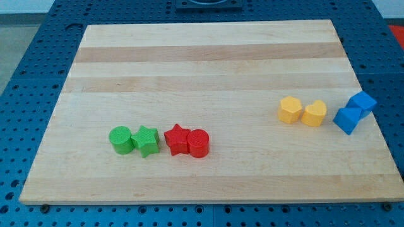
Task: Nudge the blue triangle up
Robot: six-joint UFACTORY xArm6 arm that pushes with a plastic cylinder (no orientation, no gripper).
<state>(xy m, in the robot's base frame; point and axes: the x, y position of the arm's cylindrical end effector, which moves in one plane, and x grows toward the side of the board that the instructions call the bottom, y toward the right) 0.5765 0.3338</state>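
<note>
The blue triangle [347,119] lies near the board's right edge, touching a blue cube [362,101] just above and to its right. To its left stand a yellow heart [314,113] and a yellow hexagon [290,110], side by side. My tip and the rod do not show in the camera view.
At the lower left of the wooden board [208,63] sits a row: green cylinder [120,139], green star [146,140], red star [177,139], red cylinder [198,143]. The board's right edge runs close to the blue blocks. A blue perforated table surrounds the board.
</note>
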